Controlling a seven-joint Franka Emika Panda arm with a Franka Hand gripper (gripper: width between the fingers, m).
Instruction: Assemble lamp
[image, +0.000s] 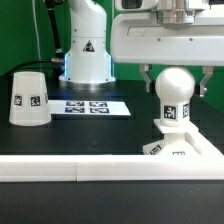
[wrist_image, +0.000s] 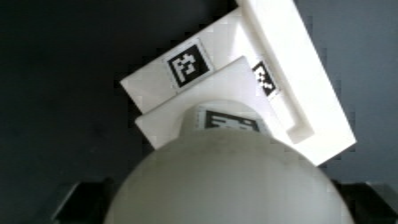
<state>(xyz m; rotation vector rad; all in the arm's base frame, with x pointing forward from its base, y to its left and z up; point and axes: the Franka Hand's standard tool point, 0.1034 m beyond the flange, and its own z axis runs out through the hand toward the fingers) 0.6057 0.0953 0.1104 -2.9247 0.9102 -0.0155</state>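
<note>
Near the front edge of the tabletop (image: 60, 140), toward the exterior view's right: flat base block (image: 178, 147) lying low, with black square marks on it. Right on top of the base, standing straight up: round bulb (image: 175, 92), neck down. Wrapped around the bulb's sides: claw (image: 175, 85), clenched on the bulb, one finger on each side. Further back, toward the exterior view's left: cup-like shade (image: 29, 98), wide end down, well apart from the base. Behind that, lying flat: marker board (image: 92, 105). At the back edge: tall white robot column (image: 87, 45).
</note>
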